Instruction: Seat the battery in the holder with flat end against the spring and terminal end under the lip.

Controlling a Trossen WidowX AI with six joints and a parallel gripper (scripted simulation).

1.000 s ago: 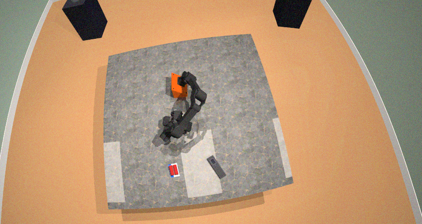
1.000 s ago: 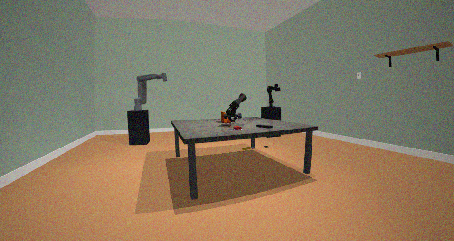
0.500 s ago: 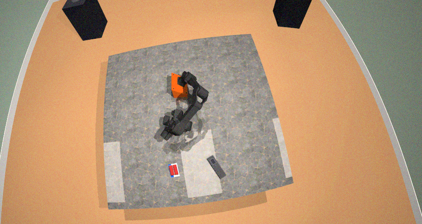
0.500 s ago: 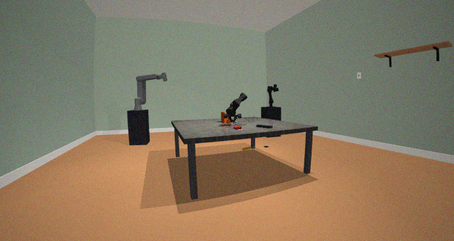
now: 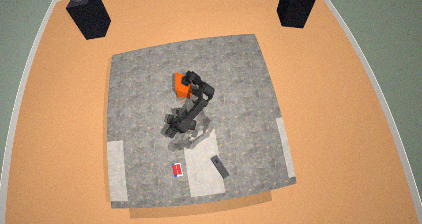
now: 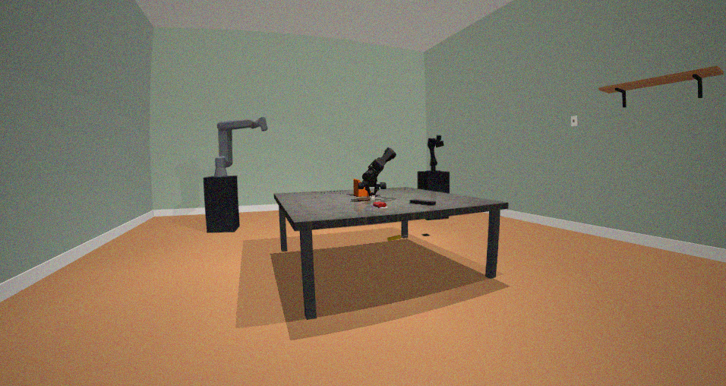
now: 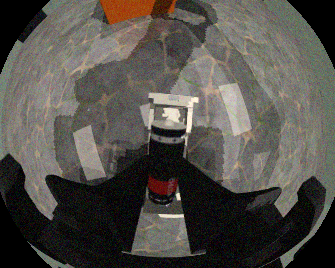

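Note:
My gripper [image 7: 164, 161] is shut on the battery [image 7: 167, 154], a black cylinder with a silver band at its far end and a red band near its near end. The white holder [image 7: 159, 97] lies on the table beneath and around the battery in the wrist view. Its far end wall and right side wall show, with a gap between that wall and the battery's far end. The near end of the battery is over the holder's near part, where dark rings show. The fingers and battery hide much of the holder. I cannot tell whether the battery touches the holder's floor.
An orange block [image 5: 182, 88] [image 7: 131, 10] stands by the arm's base. A card with red cylinders [image 5: 177, 169] [image 6: 380, 204] and a dark remote-like object [image 5: 220, 167] [image 6: 422, 202] lie farther off on the grey table [image 5: 242, 63] [image 6: 324, 210].

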